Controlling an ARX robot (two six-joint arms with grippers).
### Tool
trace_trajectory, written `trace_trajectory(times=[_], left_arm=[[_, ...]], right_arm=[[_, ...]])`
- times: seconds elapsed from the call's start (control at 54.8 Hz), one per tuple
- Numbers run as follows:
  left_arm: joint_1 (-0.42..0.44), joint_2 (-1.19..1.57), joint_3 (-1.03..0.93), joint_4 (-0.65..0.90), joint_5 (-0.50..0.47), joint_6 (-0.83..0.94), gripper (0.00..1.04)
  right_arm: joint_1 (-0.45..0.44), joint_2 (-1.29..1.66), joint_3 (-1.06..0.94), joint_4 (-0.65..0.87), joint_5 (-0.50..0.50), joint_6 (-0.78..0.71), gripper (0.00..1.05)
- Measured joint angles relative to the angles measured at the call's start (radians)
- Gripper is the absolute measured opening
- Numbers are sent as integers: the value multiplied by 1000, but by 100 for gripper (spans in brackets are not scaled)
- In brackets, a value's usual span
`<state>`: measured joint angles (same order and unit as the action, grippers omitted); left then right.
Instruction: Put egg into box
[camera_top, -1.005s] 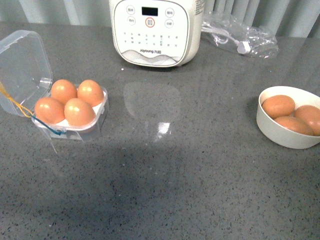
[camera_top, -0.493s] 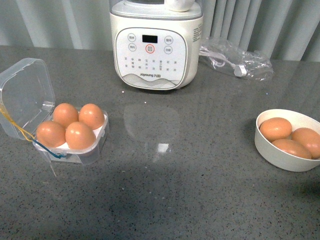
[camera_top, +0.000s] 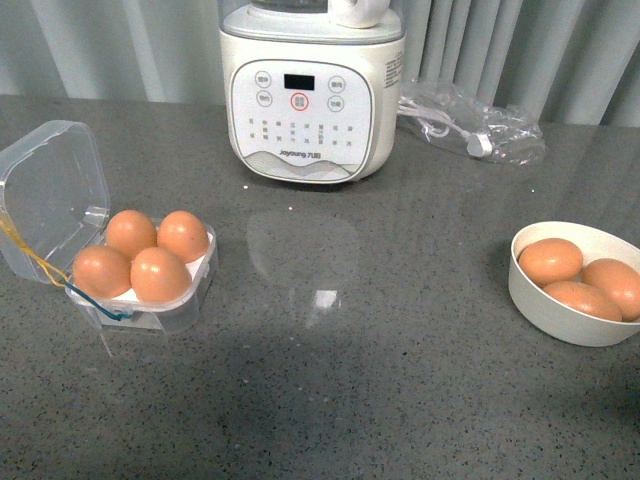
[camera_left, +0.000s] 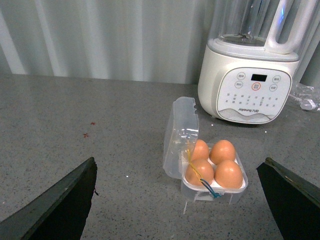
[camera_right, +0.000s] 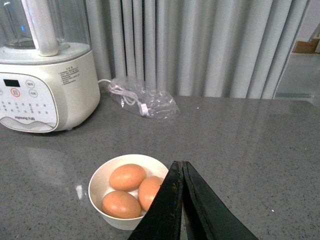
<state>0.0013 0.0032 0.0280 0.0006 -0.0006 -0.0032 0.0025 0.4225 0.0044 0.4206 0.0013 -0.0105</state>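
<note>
Orange-brown and smooth, the egg (camera_top: 160, 274) is light, slippery and brittle, best pinched gently across its widest girth. It sits in the box (camera_top: 188, 300), lid open, all four cells filled, though I cannot tell which of the four is the task's. Three more eggs (camera_top: 552, 260) lie in the bowl (camera_top: 560, 314), close together. The left gripper (camera_left: 177, 161) is spread wide, empty; the right gripper (camera_right: 181, 165) is pressed together on nothing.

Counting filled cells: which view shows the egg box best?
The front view: the box sits unobstructed, lid open, four eggs inside. The left wrist view shows it too, smaller. The right wrist view misses it.
</note>
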Motion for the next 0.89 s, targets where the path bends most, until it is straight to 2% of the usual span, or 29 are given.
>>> trace_trajectory(times=[0.311,0.712,0.804,0.895], left_arm=[[0,0,0,0,0,0,98],[0,0,0,0,0,0,98],[0,0,0,0,0,0,98],[0,0,0,0,0,0,98]], right_arm=[[0,-139,0,-135,0,0,3],[0,-243,0,-238,0,0,3],[0,-378,0,-409,-3,0,3],[0,-418,0,-416,-3,0,3]])
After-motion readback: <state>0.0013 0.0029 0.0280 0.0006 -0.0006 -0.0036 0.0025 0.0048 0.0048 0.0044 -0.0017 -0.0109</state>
